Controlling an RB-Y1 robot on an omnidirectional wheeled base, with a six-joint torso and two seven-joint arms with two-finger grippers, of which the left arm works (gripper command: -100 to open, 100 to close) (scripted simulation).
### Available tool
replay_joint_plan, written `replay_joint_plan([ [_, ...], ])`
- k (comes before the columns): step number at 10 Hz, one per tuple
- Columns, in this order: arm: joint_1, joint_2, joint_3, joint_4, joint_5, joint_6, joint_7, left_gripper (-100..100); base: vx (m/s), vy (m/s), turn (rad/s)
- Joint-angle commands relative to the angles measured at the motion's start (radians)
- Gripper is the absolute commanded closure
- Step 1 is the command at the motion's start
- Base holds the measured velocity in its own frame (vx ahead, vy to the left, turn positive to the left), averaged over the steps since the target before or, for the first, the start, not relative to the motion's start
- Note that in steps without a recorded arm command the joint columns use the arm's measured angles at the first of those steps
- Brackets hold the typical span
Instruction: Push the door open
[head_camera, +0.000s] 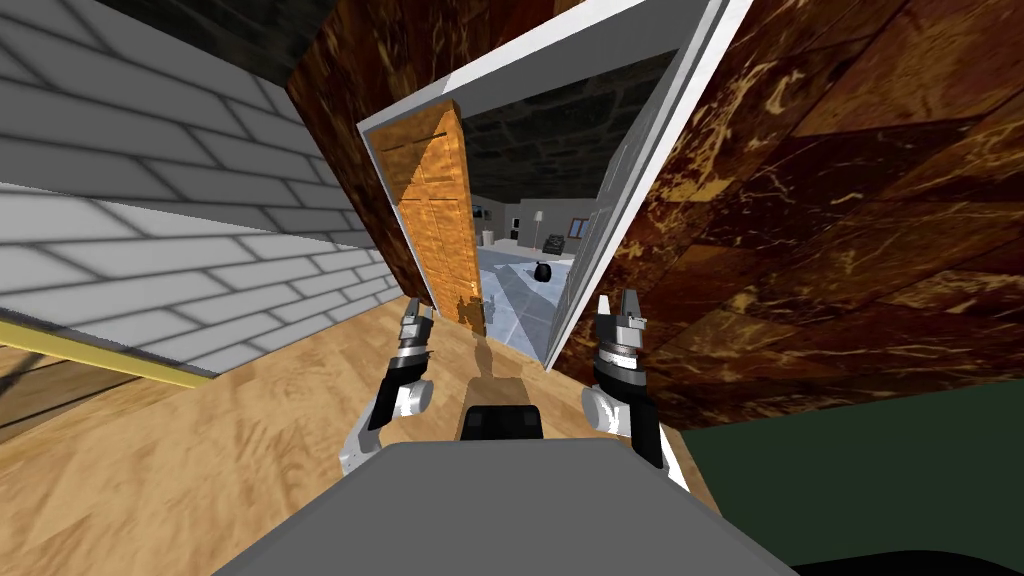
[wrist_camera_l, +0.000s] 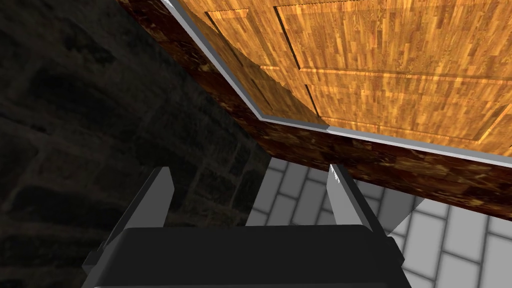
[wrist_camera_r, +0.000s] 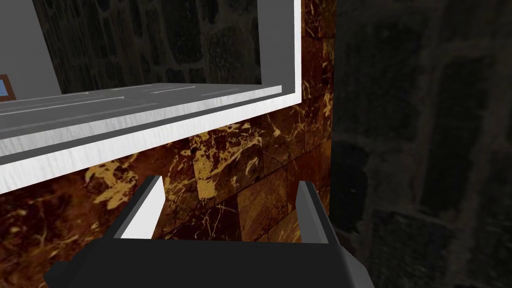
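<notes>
An orange wooden panelled door (head_camera: 438, 215) stands shut or nearly shut on the left side of a white door frame (head_camera: 640, 160), set in a dark brown marbled wall (head_camera: 800, 220). My left gripper (head_camera: 416, 318) is open, held low just short of the door's lower edge. In the left wrist view the door (wrist_camera_l: 380, 65) and its frame's white edge (wrist_camera_l: 220, 65) lie beyond the open left gripper (wrist_camera_l: 247, 192). My right gripper (head_camera: 619, 306) is open beside the frame's right post. The right gripper (wrist_camera_r: 230, 200) faces the marbled wall (wrist_camera_r: 225, 165) and the white frame (wrist_camera_r: 150, 125).
Through the doorway a pale tiled floor (head_camera: 515, 290), a small black object (head_camera: 542, 271) and distant furniture show. A white brick wall (head_camera: 150, 230) runs along my left. Light wood floor (head_camera: 200, 450) lies under me. A dark green patch (head_camera: 860, 470) sits at my right.
</notes>
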Motion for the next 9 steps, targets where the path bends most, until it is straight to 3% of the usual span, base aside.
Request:
replay_joint_plan([
  [1, -0.016, 0.005, 0.004, 0.039, 0.0, -0.007, -0.001, -100, 0.079, 0.096, -0.13],
  [9, -0.1, 0.021, 0.023, 0.258, -0.001, -0.056, -0.004, -100, 0.078, 0.112, -0.132],
])
